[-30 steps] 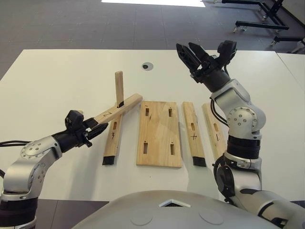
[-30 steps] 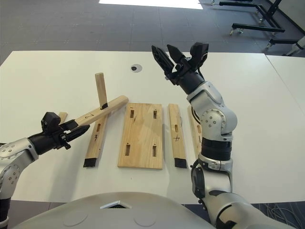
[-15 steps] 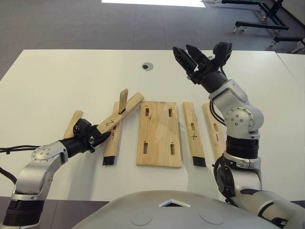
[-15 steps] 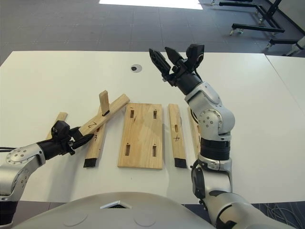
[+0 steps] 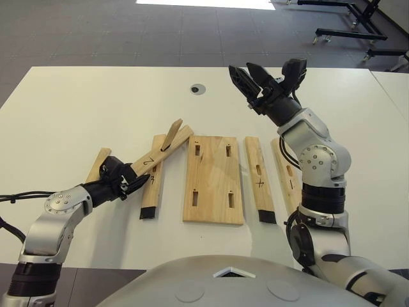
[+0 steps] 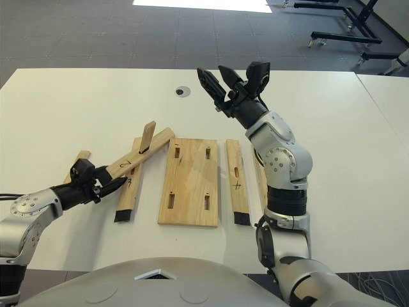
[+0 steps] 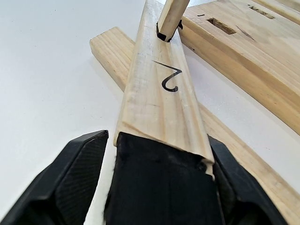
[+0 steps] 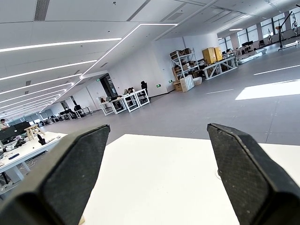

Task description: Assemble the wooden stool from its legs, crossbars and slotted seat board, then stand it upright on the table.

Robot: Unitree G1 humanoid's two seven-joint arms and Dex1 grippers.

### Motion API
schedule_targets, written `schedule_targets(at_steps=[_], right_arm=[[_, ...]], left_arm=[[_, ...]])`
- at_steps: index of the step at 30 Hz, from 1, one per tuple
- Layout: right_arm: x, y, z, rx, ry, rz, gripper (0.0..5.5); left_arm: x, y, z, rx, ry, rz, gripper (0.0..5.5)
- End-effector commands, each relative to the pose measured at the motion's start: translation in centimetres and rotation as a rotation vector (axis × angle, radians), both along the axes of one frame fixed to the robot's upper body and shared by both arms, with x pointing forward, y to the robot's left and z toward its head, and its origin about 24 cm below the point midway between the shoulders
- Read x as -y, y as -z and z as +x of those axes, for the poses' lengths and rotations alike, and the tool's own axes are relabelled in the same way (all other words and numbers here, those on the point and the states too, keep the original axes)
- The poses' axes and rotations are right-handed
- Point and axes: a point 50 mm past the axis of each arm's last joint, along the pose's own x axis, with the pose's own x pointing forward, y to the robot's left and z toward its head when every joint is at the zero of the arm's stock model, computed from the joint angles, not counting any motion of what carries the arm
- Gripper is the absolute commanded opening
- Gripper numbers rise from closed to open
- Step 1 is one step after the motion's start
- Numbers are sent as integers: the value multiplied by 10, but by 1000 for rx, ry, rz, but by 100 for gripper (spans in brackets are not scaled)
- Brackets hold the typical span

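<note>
My left gripper (image 5: 125, 183) is shut on the black-tipped end of the leg marked 2 (image 5: 160, 155), which lies slanted across another leg (image 5: 152, 188) on the table. A short crossbar (image 5: 172, 133) sits in that leg's slot and leans toward the seat board. In the left wrist view the fingers (image 7: 77, 173) flank the black end, with the leg marked 2 (image 7: 161, 93) and the crossbar (image 7: 171, 16) ahead. The slotted seat board (image 5: 214, 179) lies flat in the middle. My right gripper (image 5: 254, 79) hangs open, high above the table's far side, holding nothing, its pads (image 8: 243, 173) wide apart.
Two more legs (image 5: 259, 179) (image 5: 286, 174) lie flat to the right of the seat board. A loose crossbar (image 5: 98, 165) lies left of my left gripper. A small round hole (image 5: 197, 89) marks the table's far middle. The white table (image 5: 77, 115) has free room at the left and back.
My left arm has lowered the leg marked 2 onto the other leg and rolled it, so the crossbar went from upright to leaning right. My right gripper drifted slightly left.
</note>
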Motion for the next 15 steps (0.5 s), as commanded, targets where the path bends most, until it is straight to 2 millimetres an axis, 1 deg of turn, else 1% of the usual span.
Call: schedule_targets(at_steps=[1,5,10,15], right_arm=[[0,1,-2,7,15,-1,384],[-2,1,-3,4,10,5,384],[-3,1,-4,0,6,12,384],[-2,0,-4,1,7,18,384]], left_arm=[[-2,3,1,-5,-14,23,300],[-3,2,4,38,-23,68,300],[-3,-10,12,157,-39,110,300],[-1,-10,13,185,3,164,300]])
